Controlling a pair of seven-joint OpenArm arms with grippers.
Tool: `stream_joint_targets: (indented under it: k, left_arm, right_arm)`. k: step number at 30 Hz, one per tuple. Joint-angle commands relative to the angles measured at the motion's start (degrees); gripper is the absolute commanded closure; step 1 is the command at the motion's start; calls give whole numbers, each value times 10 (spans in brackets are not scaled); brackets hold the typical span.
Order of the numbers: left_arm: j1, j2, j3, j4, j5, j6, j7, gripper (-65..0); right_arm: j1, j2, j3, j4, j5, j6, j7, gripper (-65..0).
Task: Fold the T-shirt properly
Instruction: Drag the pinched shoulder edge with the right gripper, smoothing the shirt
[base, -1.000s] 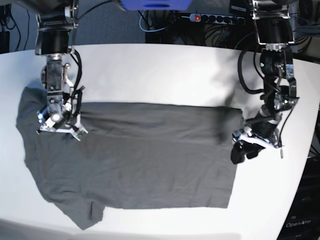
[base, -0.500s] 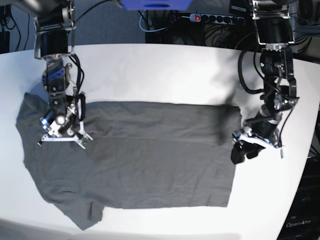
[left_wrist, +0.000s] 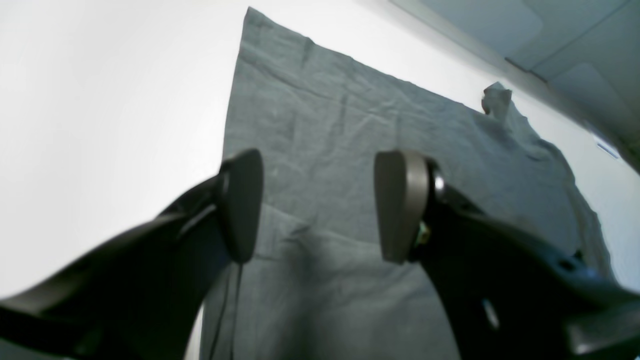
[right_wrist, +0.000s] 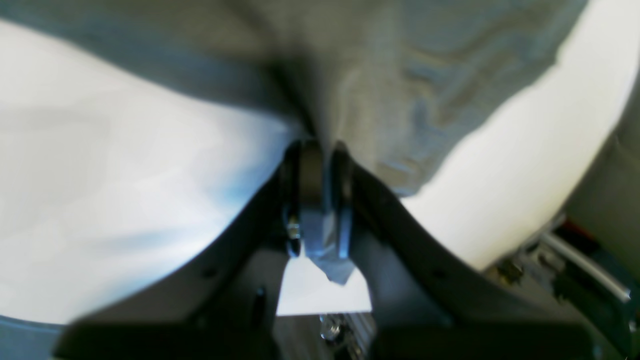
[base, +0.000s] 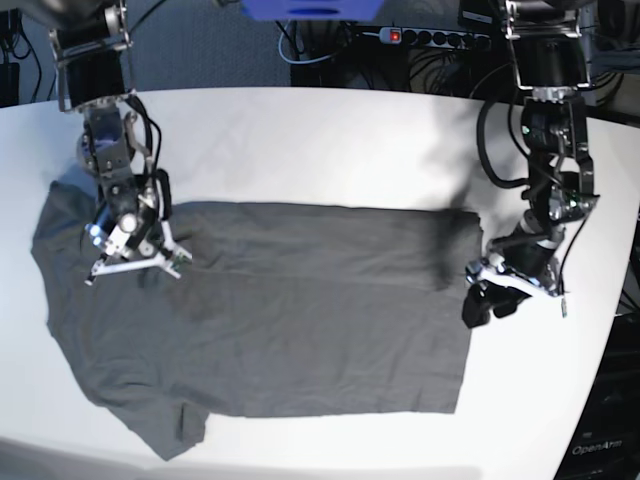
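Moving the raised T-shirt (base: 280, 310) shoulder slightly toward the frame's right, my right fingers (right_wrist: 320, 165) stay clamped on it; left fingers (left_wrist: 400, 205) hang apart at the hem.

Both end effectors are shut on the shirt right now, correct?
Only the right end effector is shut on the shirt. The left end effector is open, with nothing between its fingers; the left wrist view shows it.
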Motion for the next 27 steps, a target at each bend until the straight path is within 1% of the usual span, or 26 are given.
stream_joint_targets:
  k: [1, 6, 8, 12, 17, 27]
  left_arm:
    - [-12, -9, -3, 11, -6, -5, -15, -352]
    - [-12, -12, -3, 13, -6, -5, -15, -352]
    - [-12, -20, -3, 12, -6, -5, -15, -352]
    - [-12, -24, -3, 13, -6, -5, -15, -352]
    - [-12, -25, -3, 12, -6, -5, -15, -352]
    - [-12, -25, -3, 12, -6, -5, -15, -352]
  right_arm:
    - [11, 6, 3, 9, -7, 0, -1, -16]
    - [2, 8, -11, 8, -7, 0, 17, -19]
    - [4, 19, -18, -4, -7, 0, 20, -17]
    - [10, 34, -23, -39, -8, 0, 22, -16]
    - [11, 54, -23, -50, -8, 0, 47, -20]
    - [12, 58, -22, -55, -8, 0, 49, -23]
